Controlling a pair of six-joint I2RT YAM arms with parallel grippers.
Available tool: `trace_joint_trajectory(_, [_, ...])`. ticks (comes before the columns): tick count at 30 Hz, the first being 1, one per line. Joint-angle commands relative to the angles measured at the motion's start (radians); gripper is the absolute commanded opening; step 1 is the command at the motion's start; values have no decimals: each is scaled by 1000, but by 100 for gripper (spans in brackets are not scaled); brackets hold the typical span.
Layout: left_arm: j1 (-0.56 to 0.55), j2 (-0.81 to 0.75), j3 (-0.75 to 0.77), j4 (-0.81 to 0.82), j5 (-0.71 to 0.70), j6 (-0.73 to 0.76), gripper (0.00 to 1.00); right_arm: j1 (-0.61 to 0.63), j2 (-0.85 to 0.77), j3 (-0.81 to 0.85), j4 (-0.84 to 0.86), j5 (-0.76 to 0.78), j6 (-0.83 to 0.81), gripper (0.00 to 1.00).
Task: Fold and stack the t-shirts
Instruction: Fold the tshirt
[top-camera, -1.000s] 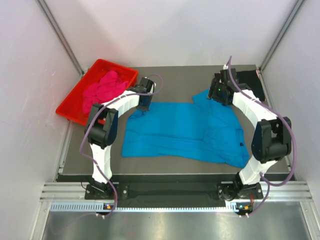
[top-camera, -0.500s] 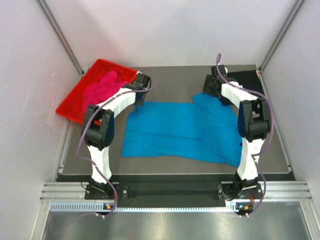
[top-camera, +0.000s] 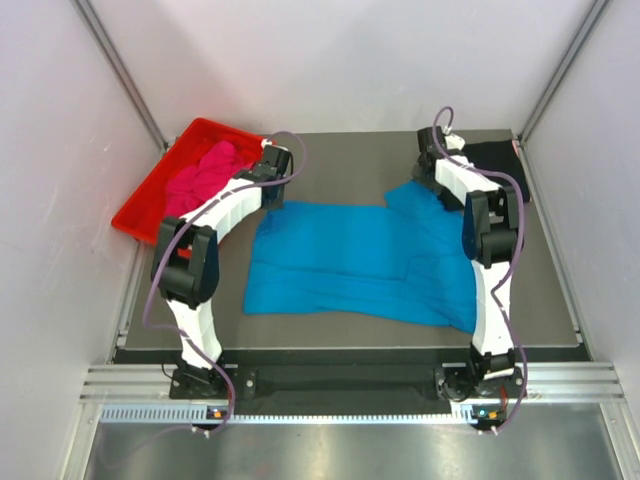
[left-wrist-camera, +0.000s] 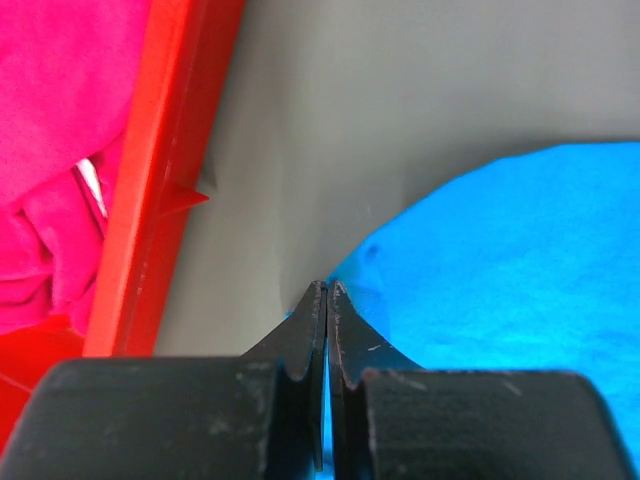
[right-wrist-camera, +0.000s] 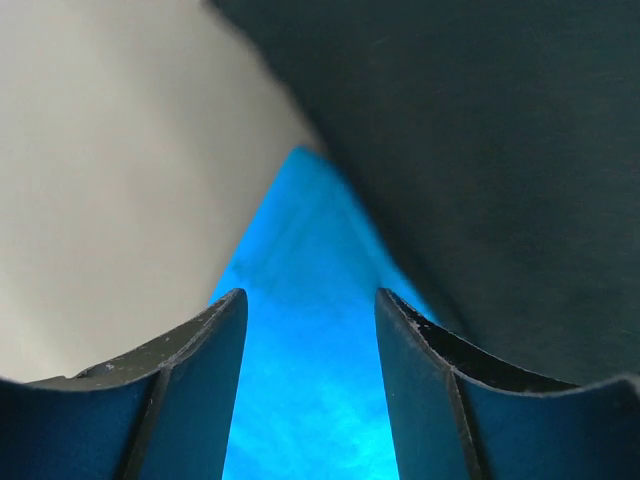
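1. Three shirts show in the top view. The turquoise shirt (top-camera: 360, 260) lies spread on the table (top-camera: 350, 150), the pink shirt (top-camera: 205, 175) is bunched in the red tray (top-camera: 140, 215), and the black shirt (top-camera: 500, 160) lies at the far right. The left gripper (top-camera: 272, 195) and right gripper (top-camera: 430, 172) sit at the turquoise shirt's far corners. Judged step: taking hold of the far edge for the first fold.
2. Left wrist view: the left gripper (left-wrist-camera: 327, 290) has its jaws pressed together. The turquoise edge (left-wrist-camera: 500, 270) runs up to their tips and appears pinched, just beside the tray wall (left-wrist-camera: 160, 170).
3. Right wrist view: the right gripper (right-wrist-camera: 310, 320) stands about half open. It straddles a turquoise corner (right-wrist-camera: 310, 260) beside the black cloth (right-wrist-camera: 480, 150), and nothing is clamped.
4. Next move, as a judgement: the right jaws must close on that corner alone, clear of the black shirt. Both arms then lift evenly.
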Motion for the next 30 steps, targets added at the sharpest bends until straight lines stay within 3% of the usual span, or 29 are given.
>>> trace_joint_trajectory(1, [3,-60,-17,59,22,-27,0,-17,7,72,-36,117,111,54])
trace_joint_trajectory(19, [7,-72,-71,111,13,-34,0,-26,228,383,-204,136,203,47])
trace_joint_trajectory(22, [9,-72,-71,114,2,-32,0,-29,245,385,-223,122,217,39])
trace_joint_trajectory(25, [13,-69,-66,114,4,-38,0,-31,248,368,-223,97,222,26])
trace_joint_trajectory(29, [24,-66,-56,113,5,-52,0,-31,204,305,-185,90,219,0])
trace_joint_trajectory(30, [27,-66,-51,111,4,-50,0,-32,176,295,-157,87,213,0])
